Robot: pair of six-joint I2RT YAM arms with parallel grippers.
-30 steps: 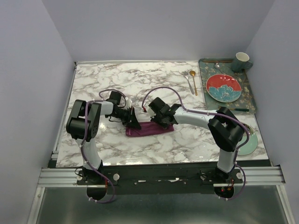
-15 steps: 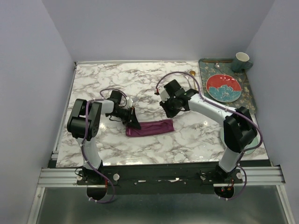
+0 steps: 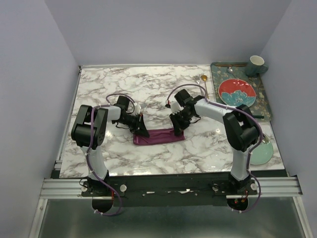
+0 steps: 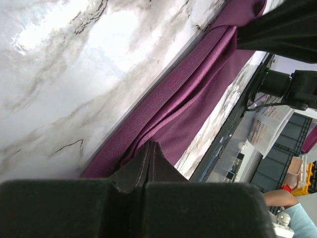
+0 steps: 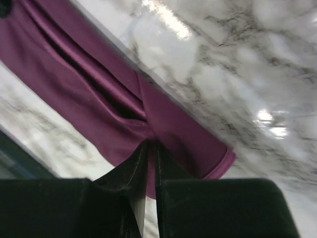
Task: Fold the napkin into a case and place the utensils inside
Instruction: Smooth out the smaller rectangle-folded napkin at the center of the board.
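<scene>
Two arms work over one marble table (image 3: 114, 82), and between them lies one napkin (image 3: 159, 136), already folded into a narrow plum strip. It sits a little near of the table's middle, its long sides roughly in line with the near edge.

The left gripper (image 3: 144, 132) is at the strip's left end. In the left wrist view its fingertips (image 4: 138, 163) are pressed together with no gap, and the satin's creases run straight into them, so they are clamped on the cloth. The right gripper (image 3: 175, 131) is at the right end. Its fingertips (image 5: 133, 166) stand a thin slit apart, purple shows in the slit, and the cloth lies under them, not pinched.

Of the utensils, one gold spoon (image 3: 203, 78) and one fork show at the far side beyond the right arm's cable. More spoons show on the right side.

One patterned tray (image 3: 216, 73) fills the far right corner and carries one red plate (image 3: 237, 92) and one mug (image 3: 256, 64). One pale green plate (image 3: 262, 153) lies at the near right edge, partly behind the right arm.

Bare marble spreads across the far left and left side, well apart from the napkin. A band of marble runs between the strip and the near edge. On the right, the arm and the tray crowd the space.
</scene>
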